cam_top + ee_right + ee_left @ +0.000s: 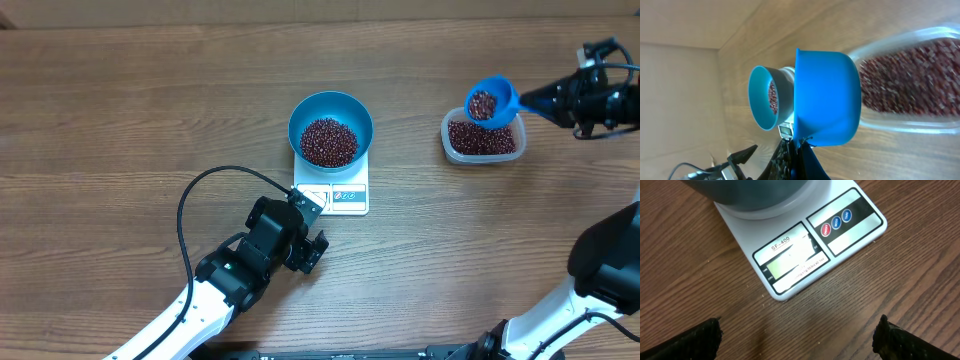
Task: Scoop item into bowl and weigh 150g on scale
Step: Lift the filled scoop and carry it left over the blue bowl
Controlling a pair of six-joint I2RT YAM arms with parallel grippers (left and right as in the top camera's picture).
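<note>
Now your right gripper (556, 99), clamped on the loaded scoop (490, 100), hovers over the tub (484, 140). Next, carry it level to the bowl (331, 105) of beans (329, 141) on the scale (345, 196). Your left gripper (313, 228) hangs open nearby.

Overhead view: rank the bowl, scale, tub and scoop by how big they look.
Largest: bowl and scale, about alike; the bowl hides part of the scale.
Then tub.
Smallest: scoop, though raised nearer the camera.

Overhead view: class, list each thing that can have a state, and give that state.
bowl, on the scale, partly filled with beans.
scale, loaded; display unreadable.
scoop, holding beans, held over the tub.
tub, open, holding beans.
left gripper, open, empty.
right gripper, shut on the scoop.
</note>
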